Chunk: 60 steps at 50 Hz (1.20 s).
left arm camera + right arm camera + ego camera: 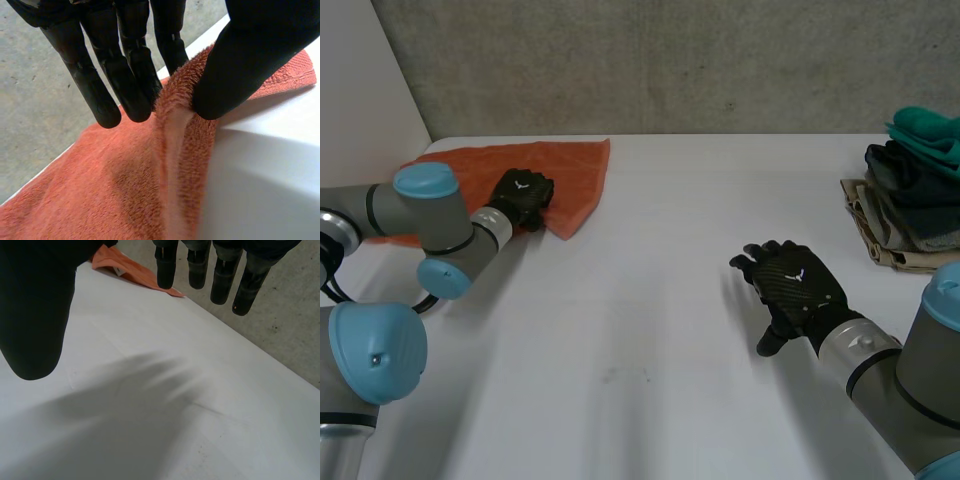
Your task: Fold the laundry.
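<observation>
Right hand (pixel 792 288): nearest of all, hovering over bare bench (pixel 650 330); its fingers (pixel 197 270) are straight and spread wide, holding nothing, and it is well apart from the cloth.
Left hand (pixel 523 197): farther back on the left, set on the near edge of the towel (pixel 578 175), close to that edge's right-hand corner.
Left grip: the fingers and the thumb (pixel 235 70) pinch a raised ridge of terry between them.
Towel: orange, lying mostly flat at the bench's far left corner; only the pinched edge stands up. I cannot tell whether it is already doubled.
Pile (pixel 910 205): at the far right edge, a stack of folded dark, teal and beige cloths, well apart from both hands.
Step in hand: probably the grasp that pulls the towel out to the middle of the bench to spread it; the edge is caught but not yet carried there.
Next move: draw the pinched edge right and nearer, to the middle of the bench, with the pinch firm. The right hand likely has to take a second corner, or the cloth may drag askew.
</observation>
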{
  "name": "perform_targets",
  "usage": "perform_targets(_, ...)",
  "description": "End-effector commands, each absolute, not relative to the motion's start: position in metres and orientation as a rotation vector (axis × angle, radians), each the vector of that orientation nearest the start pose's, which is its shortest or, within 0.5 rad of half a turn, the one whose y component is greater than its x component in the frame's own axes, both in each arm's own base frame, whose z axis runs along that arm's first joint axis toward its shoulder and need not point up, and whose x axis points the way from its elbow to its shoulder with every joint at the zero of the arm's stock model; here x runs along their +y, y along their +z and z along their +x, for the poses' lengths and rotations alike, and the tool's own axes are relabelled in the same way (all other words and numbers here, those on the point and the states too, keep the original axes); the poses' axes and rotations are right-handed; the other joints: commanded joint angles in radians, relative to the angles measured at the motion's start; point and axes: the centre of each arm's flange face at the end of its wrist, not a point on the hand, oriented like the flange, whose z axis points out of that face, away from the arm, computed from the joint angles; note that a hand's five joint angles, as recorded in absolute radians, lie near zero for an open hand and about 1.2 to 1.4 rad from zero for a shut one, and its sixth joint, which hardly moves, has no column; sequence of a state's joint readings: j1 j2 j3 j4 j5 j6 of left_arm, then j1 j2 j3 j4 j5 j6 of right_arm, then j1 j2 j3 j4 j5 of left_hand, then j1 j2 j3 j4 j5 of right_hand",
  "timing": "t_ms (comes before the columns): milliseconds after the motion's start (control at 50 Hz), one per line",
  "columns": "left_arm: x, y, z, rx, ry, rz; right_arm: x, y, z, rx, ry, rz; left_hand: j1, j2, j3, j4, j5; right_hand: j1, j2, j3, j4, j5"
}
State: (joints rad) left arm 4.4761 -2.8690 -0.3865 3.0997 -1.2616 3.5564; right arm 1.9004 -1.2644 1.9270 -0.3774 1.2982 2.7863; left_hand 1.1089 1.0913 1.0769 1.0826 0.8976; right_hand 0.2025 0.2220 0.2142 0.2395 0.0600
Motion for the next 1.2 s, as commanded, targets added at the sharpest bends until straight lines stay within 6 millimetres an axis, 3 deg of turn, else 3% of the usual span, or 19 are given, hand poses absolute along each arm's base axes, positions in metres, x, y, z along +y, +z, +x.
perform_targets(20, -0.459, 0.131, -0.286, 2.122, -2.140, 0.965, -0.237, 0.144, 0.245, 2.136, -1.754, -1.013, 0.287, 0.305, 0.319, 0.314, 0.324, -0.028, -0.047, -0.040, -0.065, -0.060)
perform_targets(80, -0.448, 0.152, -0.294, 2.100, -2.191, 0.960, -0.240, 0.145, 0.243, 2.146, -1.769, -0.997, 0.287, 0.305, 0.319, 0.314, 0.324, -0.028, -0.047, -0.040, -0.065, -0.060)
perform_targets(160, -0.407, 0.177, -0.325, 2.151, -2.298, 0.987, -0.254, 0.149, 0.230, 2.207, -1.831, -0.920, 0.287, 0.305, 0.319, 0.314, 0.324, -0.028, -0.047, -0.040, -0.065, -0.060)
perform_targets(180, -0.385, 0.186, -0.338, 2.199, -2.337, 1.005, -0.259, 0.152, 0.226, 2.222, -1.852, -0.900, 0.287, 0.305, 0.319, 0.314, 0.324, -0.028, -0.047, -0.040, -0.065, -0.060)
perform_targets(240, -0.350, 0.196, -0.358, 2.283, -2.384, 1.039, -0.275, 0.160, 0.211, 2.283, -1.934, -0.813, 0.287, 0.305, 0.319, 0.314, 0.324, -0.028, -0.047, -0.040, -0.065, -0.060)
perform_targets(260, -0.326, 0.201, -0.371, 2.336, -2.418, 1.066, -0.278, 0.162, 0.208, 2.295, -1.953, -0.793, 0.287, 0.305, 0.319, 0.314, 0.324, -0.028, -0.047, -0.040, -0.065, -0.060)
perform_targets(320, -0.289, 0.199, -0.396, 2.424, -2.452, 1.141, -0.289, 0.173, 0.195, 2.324, -2.033, -0.721, 0.287, 0.305, 0.319, 0.314, 0.324, -0.028, -0.047, -0.040, -0.065, -0.060)
perform_targets(340, -0.264, 0.196, -0.412, 2.473, -2.469, 1.203, -0.292, 0.176, 0.192, 2.332, -2.052, -0.702, 0.287, 0.305, 0.319, 0.314, 0.324, -0.028, -0.047, -0.040, -0.065, -0.060)
perform_targets(420, -0.216, 0.183, -0.446, 2.549, -2.508, 1.344, -0.299, 0.182, 0.179, 2.361, -2.100, -0.639, 0.287, 0.305, 0.319, 0.314, 0.324, -0.028, -0.047, -0.040, -0.065, -0.060)
perform_targets(520, -0.189, 0.183, -0.480, 2.465, -2.679, 1.440, -0.301, 0.184, 0.175, 2.361, -2.096, -0.584, 0.287, 0.305, 0.319, 0.314, 0.324, -0.028, -0.047, -0.040, -0.065, -0.060)
perform_targets(540, -0.189, 0.183, -0.483, 2.453, -2.699, 1.439, -0.301, 0.184, 0.175, 2.359, -2.092, -0.572, 0.233, 0.250, 0.264, 0.259, 0.269, -0.028, -0.047, -0.040, -0.065, -0.060)
perform_targets(560, -0.188, 0.182, -0.488, 2.439, -2.720, 1.449, -0.302, 0.185, 0.175, 2.356, -2.091, -0.561, -0.236, -0.218, -0.204, -0.210, -0.199, -0.028, -0.047, -0.040, -0.065, -0.060)
perform_targets(600, -0.184, 0.180, -0.491, 2.433, -2.726, 1.473, -0.302, 0.185, 0.175, 2.353, -2.088, -0.555, -0.726, -0.708, -0.694, -0.700, -0.689, -0.028, -0.047, -0.040, -0.065, -0.060)
perform_targets(640, -0.175, 0.182, -0.494, 2.428, -2.731, 1.531, -0.302, 0.185, 0.175, 2.348, -2.083, -0.551, -0.930, -0.912, -0.898, -0.904, -0.893, -0.028, -0.047, -0.040, -0.065, -0.060)
perform_targets(680, -0.171, 0.184, -0.494, 2.428, -2.729, 1.557, -0.302, 0.185, 0.176, 2.347, -2.080, -0.554, -0.931, -0.913, -0.899, -0.904, -0.894, -0.028, -0.047, -0.040, -0.065, -0.060)
perform_targets(780, -0.175, 0.208, -0.476, 2.419, -2.733, 1.511, -0.300, 0.186, 0.179, 2.327, -2.063, -0.595, -0.931, -0.913, -0.899, -0.904, -0.894, -0.028, -0.047, -0.040, -0.065, -0.060)
perform_targets(960, -0.251, 0.243, -0.369, 2.397, -2.596, 1.118, -0.279, 0.193, 0.190, 2.352, -1.792, -0.728, -0.884, -0.866, -0.852, -0.857, -0.847, -0.028, -0.047, -0.040, -0.065, -0.060)
perform_targets(1080, -0.291, 0.228, -0.297, 2.356, -2.348, 0.972, -0.258, 0.191, 0.192, 2.444, -1.594, -0.897, -0.843, -0.825, -0.811, -0.816, -0.806, -0.028, -0.047, -0.040, -0.065, -0.060)
perform_targets(1200, -0.319, 0.187, -0.225, 2.354, -2.001, 0.901, -0.252, 0.179, 0.189, 2.497, -1.555, -1.049, -0.778, -0.761, -0.746, -0.752, -0.741, -0.006, -0.025, -0.018, -0.043, -0.038)
